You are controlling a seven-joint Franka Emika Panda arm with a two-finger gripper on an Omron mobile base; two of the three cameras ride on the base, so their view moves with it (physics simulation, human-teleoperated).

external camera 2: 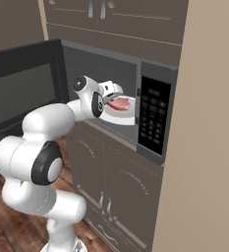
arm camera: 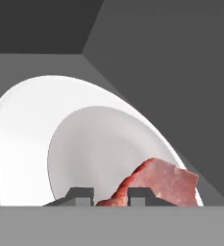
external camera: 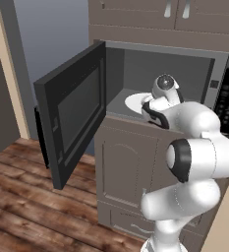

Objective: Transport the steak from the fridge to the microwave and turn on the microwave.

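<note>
The microwave [external camera: 214, 74] stands with its windowed door [external camera: 74, 115] swung wide to the left and its black keypad [external camera 2: 153, 118] at the right. Inside lies the round white turntable plate [arm camera: 27, 139], also seen as the plate [external camera: 134, 102]. My gripper [arm camera: 109, 197] reaches into the cavity, shut on the red-pink steak [arm camera: 164, 182], which hangs just above the plate's right part. From the right base view the steak [external camera 2: 120, 104] sticks out past the gripper [external camera 2: 114, 94] over the plate [external camera 2: 128, 114]. The fridge is out of view.
Brown cabinet doors [external camera: 130, 167] sit below the microwave and upper cabinets [external camera 2: 111, 19] above it. A tall beige panel [external camera 2: 209, 123] rises right of the keypad. Wooden floor [external camera: 22, 197] lies at the left under the open door.
</note>
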